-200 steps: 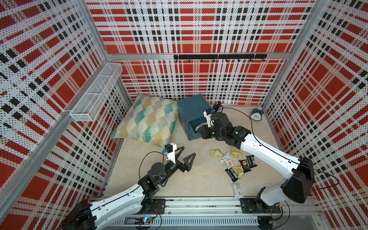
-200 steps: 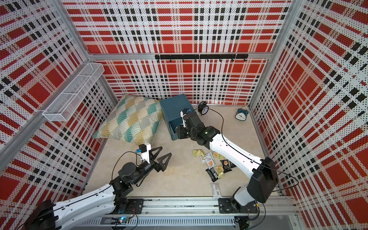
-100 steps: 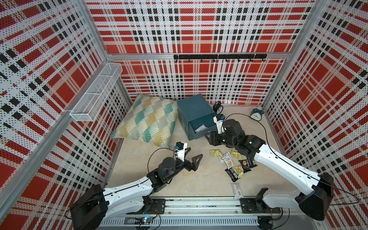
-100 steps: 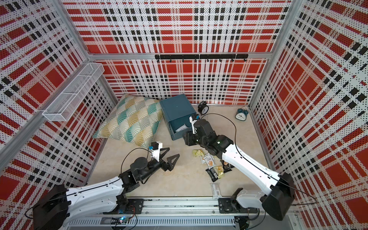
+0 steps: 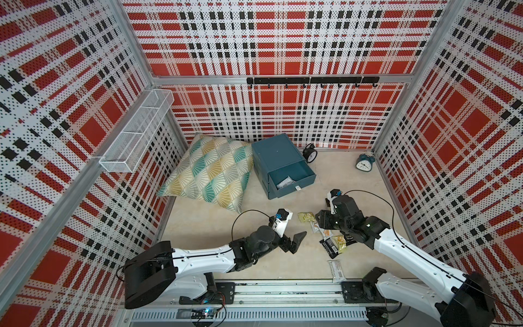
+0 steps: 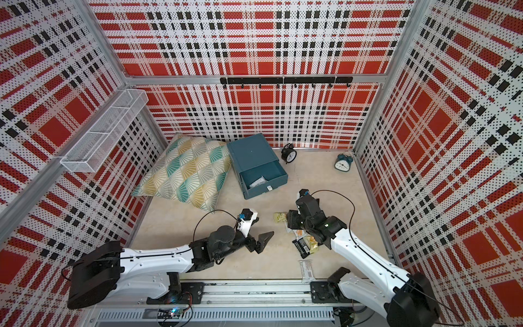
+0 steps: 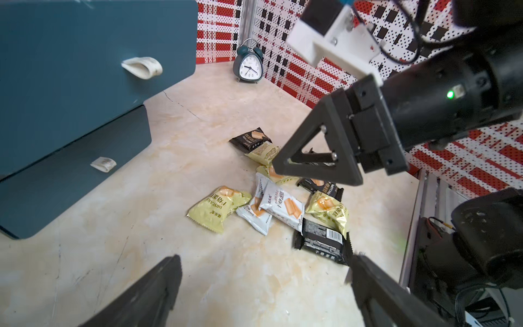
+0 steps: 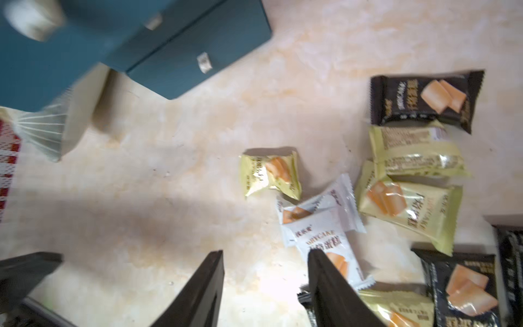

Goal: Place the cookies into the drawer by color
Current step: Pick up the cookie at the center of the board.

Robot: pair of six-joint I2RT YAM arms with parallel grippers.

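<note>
The teal drawer cabinet stands at the back, its top drawer pulled out with a white packet inside. The cookies lie in a loose pile on the floor in white, yellow-green and black wrappers. One white packet lies apart by the front rail. My right gripper hangs open over the pile; one finger overlaps a white packet, nothing between the fingers. My left gripper is wide open and empty, just left of the pile.
A patterned pillow leans against the cabinet's left side. A black clock and a teal alarm clock stand at the back. A white wire basket hangs on the left wall. The two grippers are close together.
My right gripper has drawn back from the drawer to above the cookie pile, its fingers wider apart. My left gripper has advanced to the right, towards the pile.
</note>
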